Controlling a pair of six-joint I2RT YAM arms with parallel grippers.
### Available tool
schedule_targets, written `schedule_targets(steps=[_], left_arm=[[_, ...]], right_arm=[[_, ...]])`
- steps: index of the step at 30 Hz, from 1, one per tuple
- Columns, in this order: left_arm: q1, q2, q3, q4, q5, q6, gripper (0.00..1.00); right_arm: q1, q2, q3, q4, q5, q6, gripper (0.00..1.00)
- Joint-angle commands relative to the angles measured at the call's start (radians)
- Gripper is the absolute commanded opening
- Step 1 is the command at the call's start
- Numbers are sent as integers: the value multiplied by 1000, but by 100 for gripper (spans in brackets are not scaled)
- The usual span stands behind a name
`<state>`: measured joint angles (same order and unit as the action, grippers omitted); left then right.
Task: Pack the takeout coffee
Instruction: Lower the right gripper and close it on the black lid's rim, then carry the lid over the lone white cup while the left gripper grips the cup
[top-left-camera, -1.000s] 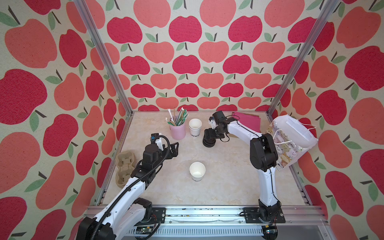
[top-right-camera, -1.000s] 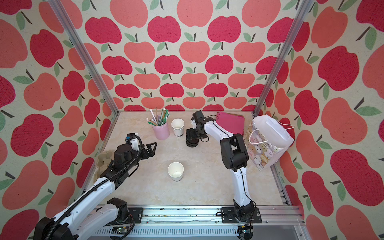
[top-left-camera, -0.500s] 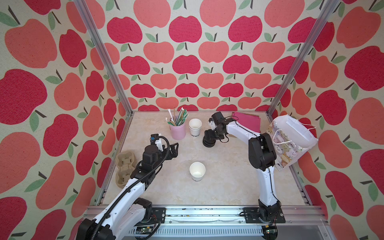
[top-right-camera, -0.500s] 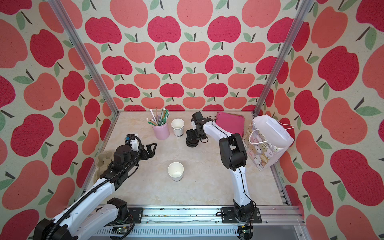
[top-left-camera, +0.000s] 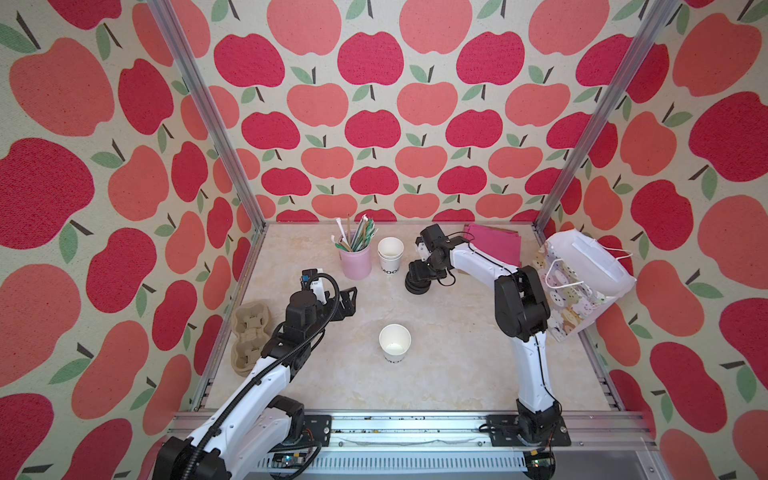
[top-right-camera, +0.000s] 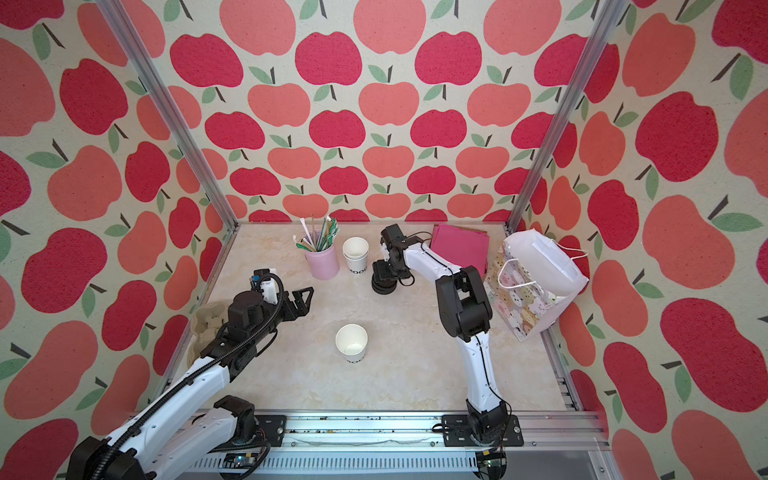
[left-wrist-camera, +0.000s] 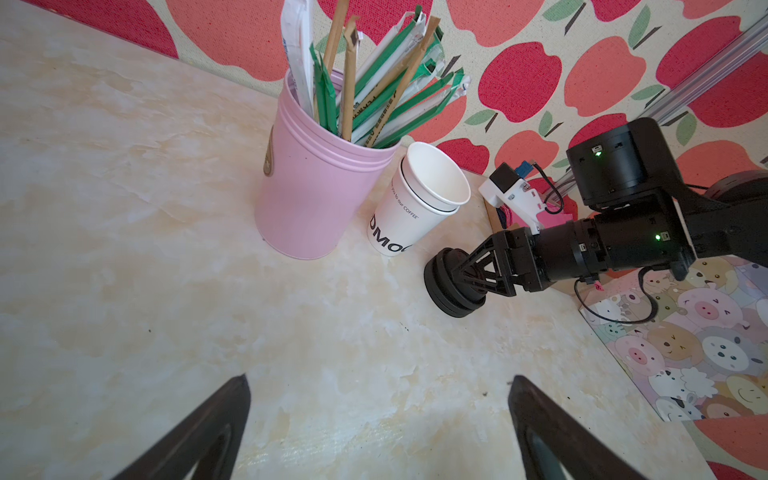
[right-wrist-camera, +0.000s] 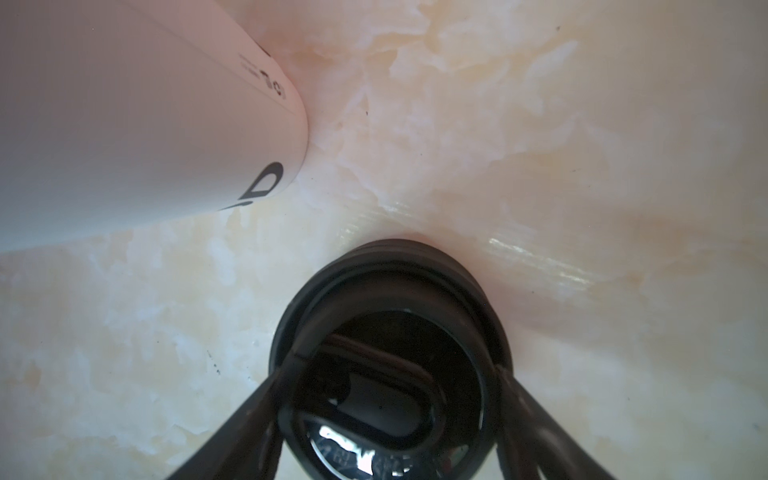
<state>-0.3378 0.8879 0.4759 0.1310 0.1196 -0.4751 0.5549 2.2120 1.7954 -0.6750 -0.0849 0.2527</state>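
Right gripper (top-left-camera: 420, 275) straddles the stack of black lids (right-wrist-camera: 386, 266) beside the nested cups (top-left-camera: 390, 253); whether its jaws pinch yet cannot be told. Left gripper (top-left-camera: 351, 301) hangs wide open and empty. Takeout cup (top-left-camera: 395, 341) stands uncapped mid-table, well apart from the gift bag (top-left-camera: 577, 299): nothing looks packed, so capping and bagging appear to remain

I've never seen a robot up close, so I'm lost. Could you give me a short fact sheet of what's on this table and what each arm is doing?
single white cup: upright, lidless, middle of the table
black lids: stacked, toward the back
right gripper: fingers either side of the lids; grip unclear
left gripper: open, holding nothing
nested cups: beside the pink straw cup
gift bag: far right
cup carrier: far left
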Motion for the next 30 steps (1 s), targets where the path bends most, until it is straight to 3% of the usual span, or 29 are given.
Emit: schedule_targets(steps=[1,13,30], left_arm=[[8,-15,-11,16,-2,17,99],[8,-24,-10,8,-2,16,99],[6,-37,-2,-5,31,17,99]], right_arm=[[8,31,21,-42,31,-24,73],[7,-57,-3,-6,0,-37,68],[44,-338,-108,-9,-8,-136,67]])
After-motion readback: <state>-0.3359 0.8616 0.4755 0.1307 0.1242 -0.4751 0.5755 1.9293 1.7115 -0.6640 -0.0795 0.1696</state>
